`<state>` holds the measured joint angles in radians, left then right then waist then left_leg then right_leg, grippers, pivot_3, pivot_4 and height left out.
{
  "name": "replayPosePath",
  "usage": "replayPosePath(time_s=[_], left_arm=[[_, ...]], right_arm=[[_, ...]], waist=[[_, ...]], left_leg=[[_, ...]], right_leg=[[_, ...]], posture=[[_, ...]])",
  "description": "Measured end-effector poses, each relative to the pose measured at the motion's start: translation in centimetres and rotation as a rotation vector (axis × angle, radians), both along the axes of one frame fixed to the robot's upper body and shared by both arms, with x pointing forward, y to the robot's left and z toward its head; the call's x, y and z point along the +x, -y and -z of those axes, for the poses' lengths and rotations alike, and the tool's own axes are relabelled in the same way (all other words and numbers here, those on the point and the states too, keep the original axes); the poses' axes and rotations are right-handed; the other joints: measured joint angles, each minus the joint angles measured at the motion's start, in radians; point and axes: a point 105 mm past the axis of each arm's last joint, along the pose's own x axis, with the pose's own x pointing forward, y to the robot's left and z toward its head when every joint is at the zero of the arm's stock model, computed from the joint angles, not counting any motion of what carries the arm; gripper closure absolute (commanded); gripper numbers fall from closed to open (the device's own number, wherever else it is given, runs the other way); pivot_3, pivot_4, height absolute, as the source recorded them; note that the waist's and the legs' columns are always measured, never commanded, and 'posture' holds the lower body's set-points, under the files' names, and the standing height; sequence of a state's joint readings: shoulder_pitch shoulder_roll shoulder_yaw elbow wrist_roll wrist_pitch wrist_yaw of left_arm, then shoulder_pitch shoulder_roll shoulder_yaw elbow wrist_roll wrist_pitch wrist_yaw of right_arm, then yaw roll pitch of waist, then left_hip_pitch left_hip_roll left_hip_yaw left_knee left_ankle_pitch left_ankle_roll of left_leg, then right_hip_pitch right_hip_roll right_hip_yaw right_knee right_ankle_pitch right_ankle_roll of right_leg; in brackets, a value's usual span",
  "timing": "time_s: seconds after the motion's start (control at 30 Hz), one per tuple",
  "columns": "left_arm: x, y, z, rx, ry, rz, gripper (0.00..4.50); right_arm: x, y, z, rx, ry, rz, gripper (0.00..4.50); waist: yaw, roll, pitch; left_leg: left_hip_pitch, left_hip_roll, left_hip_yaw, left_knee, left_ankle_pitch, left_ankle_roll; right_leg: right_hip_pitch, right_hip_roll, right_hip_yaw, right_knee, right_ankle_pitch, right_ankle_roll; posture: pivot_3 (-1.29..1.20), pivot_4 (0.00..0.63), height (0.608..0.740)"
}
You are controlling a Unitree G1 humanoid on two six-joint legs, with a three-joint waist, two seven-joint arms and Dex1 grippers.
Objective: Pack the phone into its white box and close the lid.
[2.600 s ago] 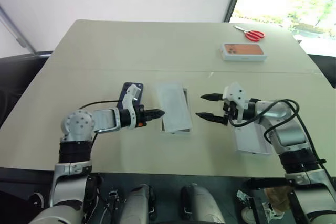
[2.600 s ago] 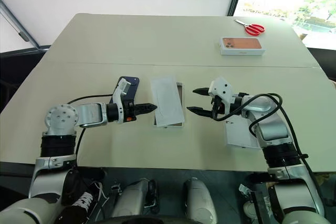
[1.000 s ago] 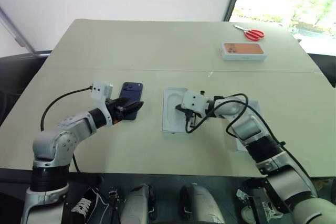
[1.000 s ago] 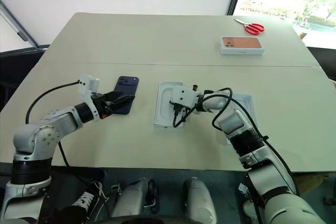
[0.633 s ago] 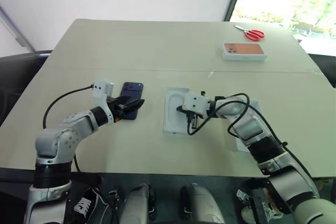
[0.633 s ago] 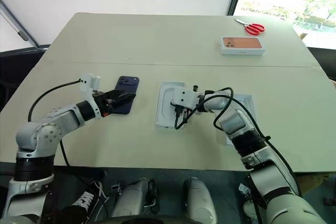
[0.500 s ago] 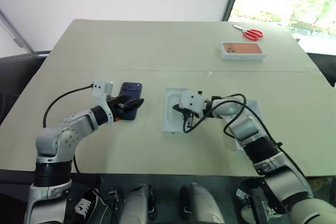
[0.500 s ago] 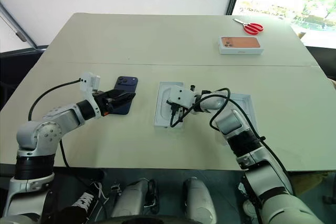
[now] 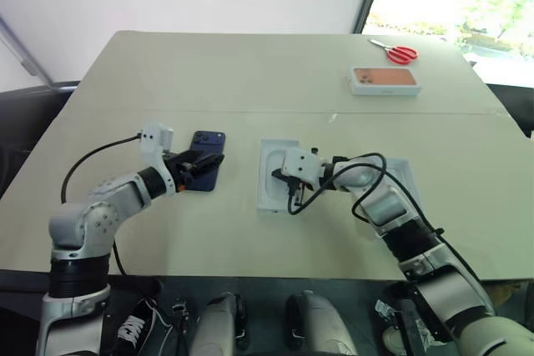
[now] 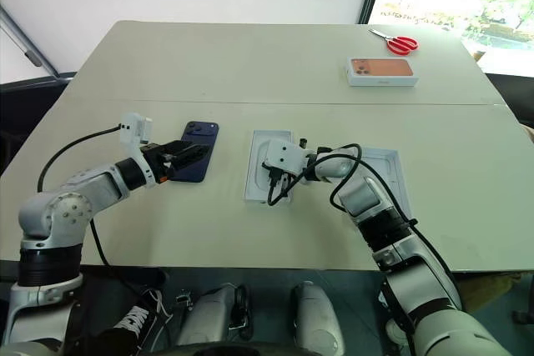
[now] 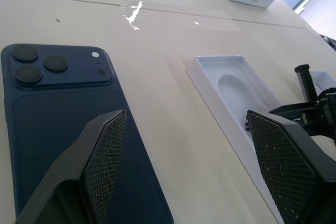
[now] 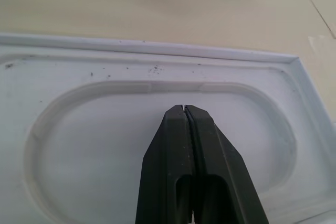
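Right gripper [image 12: 185, 109]: fingers pressed together, tip over the rounded recess of the flat white insert [image 10: 260, 174]. Left gripper [image 9: 203, 166]: fingers spread wide over the phone [image 9: 204, 160], which lies camera-side up on the table [image 9: 250, 72], left of the insert. Far right: orange-pictured box [image 9: 384, 81], red scissors [image 9: 395, 52].

The left arm reaches in from the lower left of the head views, forearm angled up and right. The left gripper [image 9: 203, 169] sits left of centre, fingers [image 11: 102, 153] spread wide (nothing between them). The right arm bends in from the lower right; the right gripper [image 12: 186, 109], near centre, has its fingers pressed together.
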<state>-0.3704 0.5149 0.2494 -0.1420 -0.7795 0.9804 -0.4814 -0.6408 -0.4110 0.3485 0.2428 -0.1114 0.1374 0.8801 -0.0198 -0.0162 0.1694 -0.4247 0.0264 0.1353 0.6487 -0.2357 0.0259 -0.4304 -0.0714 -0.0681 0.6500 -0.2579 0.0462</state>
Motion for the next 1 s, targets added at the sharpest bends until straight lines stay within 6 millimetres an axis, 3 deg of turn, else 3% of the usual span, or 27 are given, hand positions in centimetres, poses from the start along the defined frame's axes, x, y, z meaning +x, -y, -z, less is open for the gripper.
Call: replayPosePath(time_s=[0.1,0.23,0.33,0.43,0.57,0.7,0.8,1.0], left_arm=[[0.5,-1.5,-0.3,-0.013,-0.028,-0.027,0.62],[1.5,-4.3,-1.4,-0.063,-0.073,-0.073,0.62],[1.4,-5.9,-1.0,-0.097,-0.136,-0.07,0.62],[1.1,-6.3,-0.3,-0.15,-0.169,-0.035,0.62],[2.6,-7.8,0.8,-0.255,-0.234,-0.095,0.62],[3.2,-7.0,2.6,-0.255,-0.292,-0.06,0.62],[3.8,-6.3,2.5,-0.256,-0.304,-0.023,0.62],[4.7,-5.2,2.8,-0.273,-0.319,0.015,0.62]], right_arm=[[0.7,-0.5,-2.3,0.08,0.03,0.008,4.45],[1.1,-2.6,-4.1,0.175,0.052,0.003,4.45],[1.2,-4.6,-3.8,0.194,0.027,-0.013,4.45],[1.0,-6.4,-2.9,0.187,-0.006,-0.034,4.45],[1.5,-10.0,-2.0,0.14,-0.019,-0.049,4.45],[2.2,-11.8,-0.9,0.037,0.004,-0.044,4.45],[2.8,-11.4,0.0,-0.004,-0.005,-0.02,4.45],[3.0,-11.2,0.0,-0.027,0.016,-0.024,4.45]], waist=[[0.0,0.0,0.0],[-0.001,0.0,0.0],[-0.004,0.0,0.0],[-0.003,0.0,0.0],[-0.004,-0.001,0.0],[-0.001,-0.001,0.0],[0.002,-0.002,-0.001],[-0.001,-0.002,-0.001]], left_leg=[[0.0,0.0,0.0,0.0,0.0,0.0],[0.0,0.0,0.0,0.0,0.0,0.0],[0.0,0.0,0.0,0.0,0.0,0.0],[0.0,0.0,0.0,0.0,0.0,0.0],[0.0,0.0,0.0,0.001,0.001,-0.002],[-0.001,0.0,0.0,0.001,0.001,-0.001],[-0.001,-0.001,0.001,0.001,0.001,-0.001],[0.0,-0.001,0.001,0.001,0.001,-0.002]], right_leg=[[0.0,0.0,0.0,0.0,0.0,0.0],[0.0,0.001,0.0,0.001,0.0,0.001],[0.0,0.002,-0.001,0.001,0.0,0.001],[0.0,0.002,-0.001,0.001,0.0,0.001],[-0.001,0.002,-0.001,0.004,0.0,0.001],[-0.002,0.001,-0.001,0.004,0.0,0.001],[-0.002,0.0,-0.001,0.004,0.0,0.001],[-0.002,0.0,-0.001,0.005,0.0,0.001]], posture=[[0.0,0.15,0.74],[0.0,0.15,0.74],[0.0,0.15,0.74],[0.0,0.15,0.74],[0.0,0.15,0.74],[0.0,0.15,0.74],[0.0,0.15,0.74],[0.0,0.15,0.74]])
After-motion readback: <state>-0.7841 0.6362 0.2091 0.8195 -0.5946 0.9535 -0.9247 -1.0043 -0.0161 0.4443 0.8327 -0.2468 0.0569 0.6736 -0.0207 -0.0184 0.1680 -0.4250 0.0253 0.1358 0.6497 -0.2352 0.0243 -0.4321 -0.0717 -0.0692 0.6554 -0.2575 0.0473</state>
